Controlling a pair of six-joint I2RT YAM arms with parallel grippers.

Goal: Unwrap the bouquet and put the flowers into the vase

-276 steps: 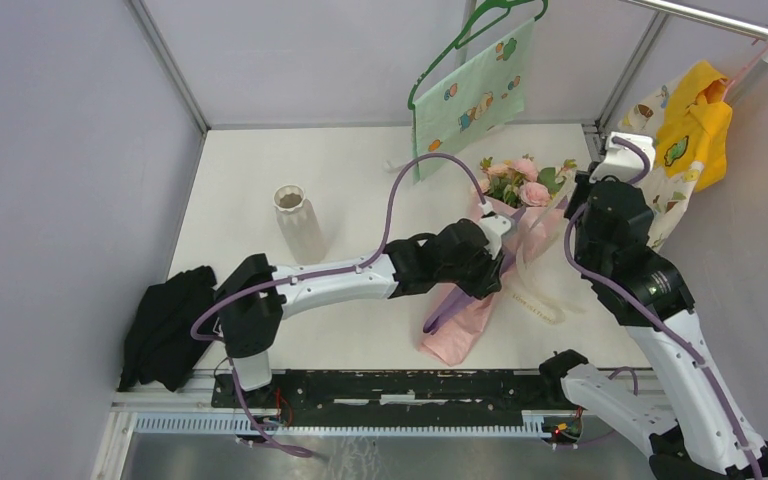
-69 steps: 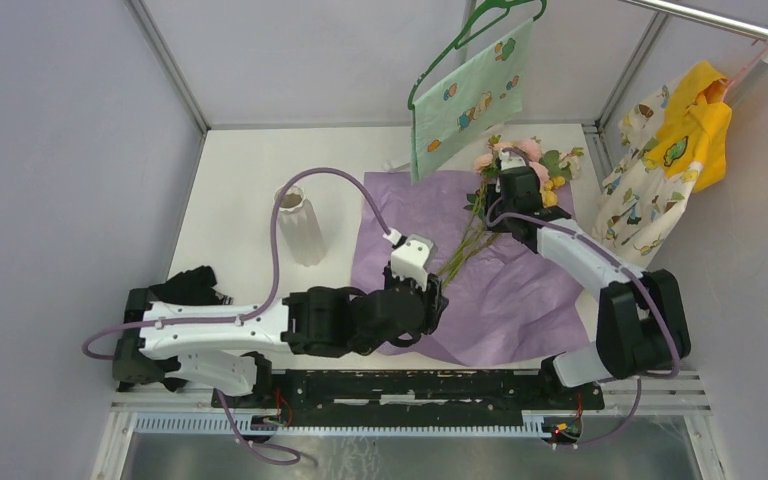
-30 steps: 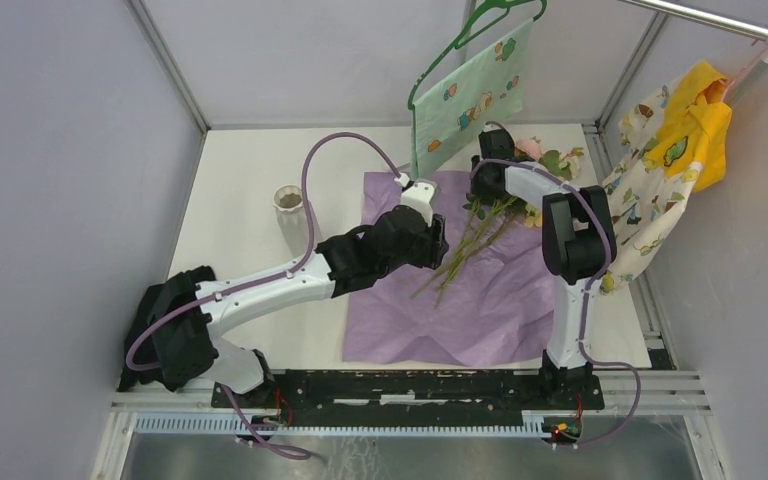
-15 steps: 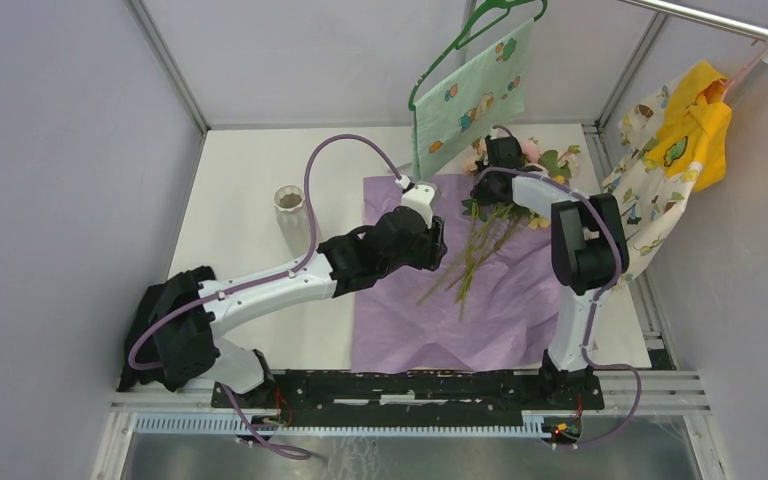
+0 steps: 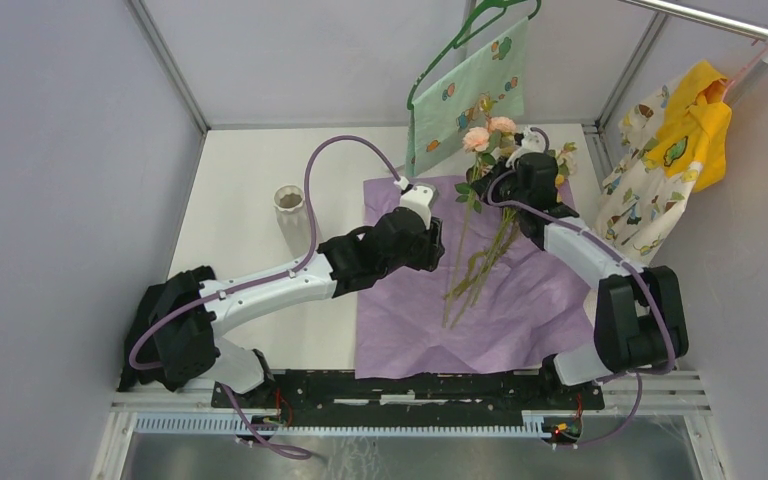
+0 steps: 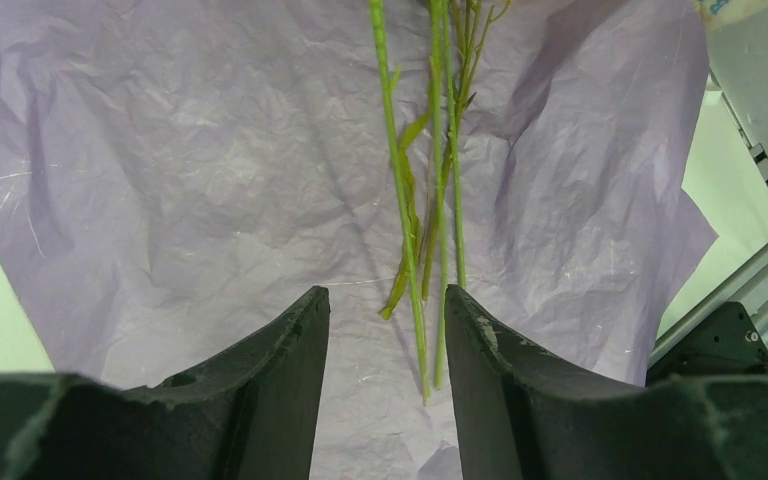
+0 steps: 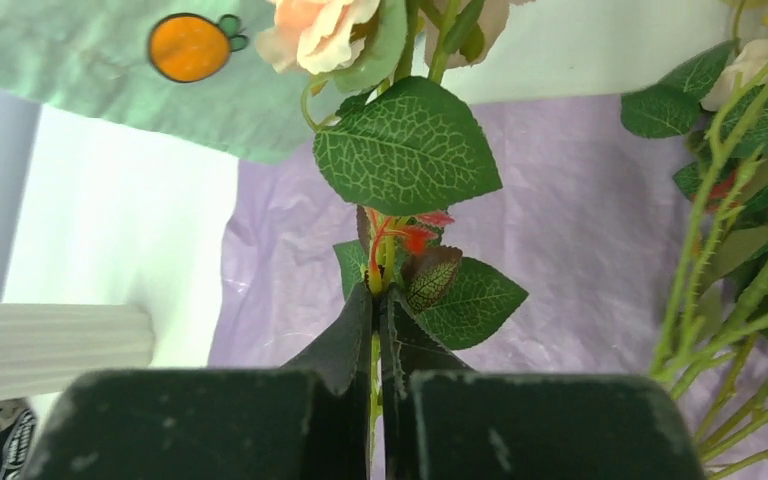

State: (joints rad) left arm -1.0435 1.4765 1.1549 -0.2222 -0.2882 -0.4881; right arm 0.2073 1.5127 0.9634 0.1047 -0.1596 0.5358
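From above, you have a white table [image 5: 250,160] boxed in by grey walls, with a metal rail [image 5: 700,18] at the top right. A creased sheet of purple paper [image 5: 520,310] lies flat on the table's right half. The vase [image 5: 288,203] stands upright on bare table, well left of the paper. A mint-green cloth [image 5: 470,95] hangs on a green hanger at the back, and a yellow patterned garment [image 5: 685,140] hangs from the rail.

Your right arm folds up from its base, elbow out by the right edge, forearm reaching toward the paper's far end. The right claw [image 5: 500,170] holds the flowers [image 5: 488,133] heads-up in front of the cloth, stems trailing down over the paper. Your left arm stretches diagonally across the table, with the left claw [image 5: 438,243] just beside those stems.

Your left wrist camera shows the left claw [image 6: 385,315] part-way open and gripping nothing. Green stems [image 6: 405,200] run above the crumpled paper [image 6: 160,180] beyond the fingertips. A cream strip [image 6: 725,8] in the corner bears blue marks too small to read.

Your right wrist camera shows the right claw [image 7: 378,320] pinched tight on one stem just beneath a cluster of leaves [image 7: 407,145]. An orange fruit print [image 7: 190,45] sits on the cloth.
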